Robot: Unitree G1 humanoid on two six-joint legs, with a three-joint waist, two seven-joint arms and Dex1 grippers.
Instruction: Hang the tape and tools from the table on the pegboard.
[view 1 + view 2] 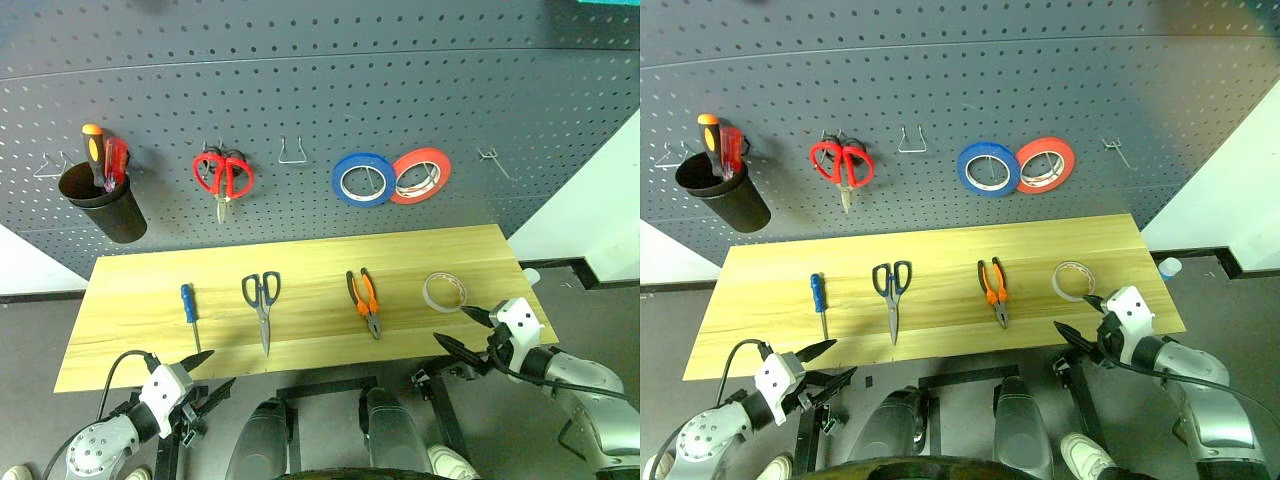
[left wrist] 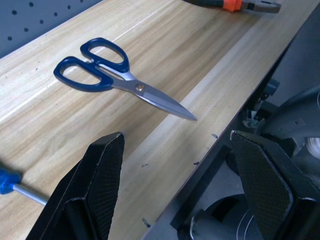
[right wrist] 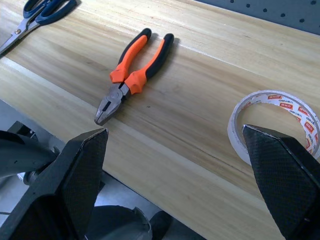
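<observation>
On the light wood table point(image 1: 130, 300) lie, from left to right, a blue-handled screwdriver point(image 1: 188, 307), dark-blue-handled scissors point(image 1: 262, 300), orange-and-black pliers point(image 1: 365, 300) and a whitish tape roll point(image 1: 444, 292). Behind them rises the dark grey pegboard point(image 1: 300, 80). My left gripper point(image 1: 210, 376) hangs open off the table's front edge, near the screwdriver and scissors point(image 2: 107, 75), with nothing between its fingers. My right gripper point(image 1: 462, 332) is open at the front right edge, one finger close beside the tape point(image 3: 272, 95), the pliers point(image 3: 135, 72) ahead of it.
On the pegboard hang a black cup point(image 1: 105, 205) holding orange and red screwdrivers, red-handled scissors point(image 1: 223, 175), a blue roll point(image 1: 362, 180) and a red roll point(image 1: 420, 175). Bare metal hooks point(image 1: 293, 153) stand between the scissors and rolls, and another hook point(image 1: 495, 160) sits at the right.
</observation>
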